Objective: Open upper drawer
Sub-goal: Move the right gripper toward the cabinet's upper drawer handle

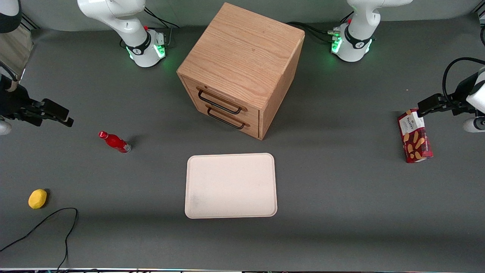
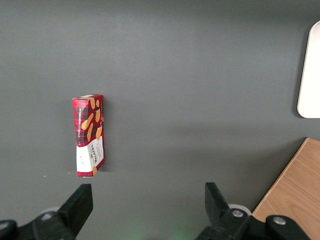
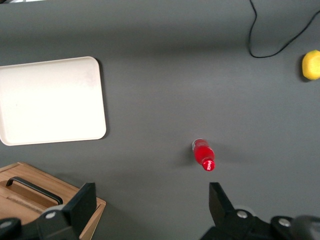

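The oak cabinet (image 1: 242, 57) stands in the middle of the table, farther from the front camera than the tray. Its upper drawer (image 1: 212, 93) is shut, with its thin black handle (image 1: 219, 103) above the lower drawer's handle (image 1: 226, 120). My right gripper (image 1: 64, 117) hovers open and empty above the table toward the working arm's end, well apart from the cabinet. In the right wrist view the gripper (image 3: 152, 205) shows its fingers (image 3: 84, 200) spread wide, with a corner of the cabinet (image 3: 55, 200) and one black handle (image 3: 30, 189) beside one finger.
A cream tray (image 1: 230, 185) lies in front of the cabinet. A red bottle (image 1: 114, 142) lies near my gripper and shows in the right wrist view (image 3: 204, 155). A yellow lemon (image 1: 37, 198) and black cable (image 1: 45, 223) lie nearer the camera. A red cookie box (image 1: 415, 135) stands toward the parked arm's end.
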You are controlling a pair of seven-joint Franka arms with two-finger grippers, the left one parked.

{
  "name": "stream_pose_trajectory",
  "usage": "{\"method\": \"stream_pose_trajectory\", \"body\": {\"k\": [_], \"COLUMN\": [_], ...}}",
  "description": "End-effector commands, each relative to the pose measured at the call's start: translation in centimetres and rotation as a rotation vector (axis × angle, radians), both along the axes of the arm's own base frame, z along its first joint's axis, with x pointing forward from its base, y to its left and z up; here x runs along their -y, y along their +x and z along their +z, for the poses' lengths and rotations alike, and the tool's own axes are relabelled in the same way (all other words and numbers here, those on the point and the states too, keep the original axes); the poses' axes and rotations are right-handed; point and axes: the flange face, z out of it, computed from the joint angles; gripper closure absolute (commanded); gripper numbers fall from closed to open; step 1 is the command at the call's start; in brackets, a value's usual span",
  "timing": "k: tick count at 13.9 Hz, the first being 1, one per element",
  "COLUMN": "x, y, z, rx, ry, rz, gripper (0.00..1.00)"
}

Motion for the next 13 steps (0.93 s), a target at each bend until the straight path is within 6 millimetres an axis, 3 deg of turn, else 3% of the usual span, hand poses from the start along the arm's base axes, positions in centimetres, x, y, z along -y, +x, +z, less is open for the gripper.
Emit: {"method": "stream_pose_trajectory", "body": {"k": [1,4,7,13], "x": [-1.7,-4.5,-9.2,-19.4], "y": [0.4,0.9,1.6,-0.8], "z": [-0.4,-1.6,-1.9,-3.3], "rx": [0.010,-0.002,0.007,-0.014], "ry": [-0.001,-0.005,-0.011,-0.022], "rz": [0.140,0.273,0.354,0.522], "gripper": [0.00,0.00,0.00,0.00]}}
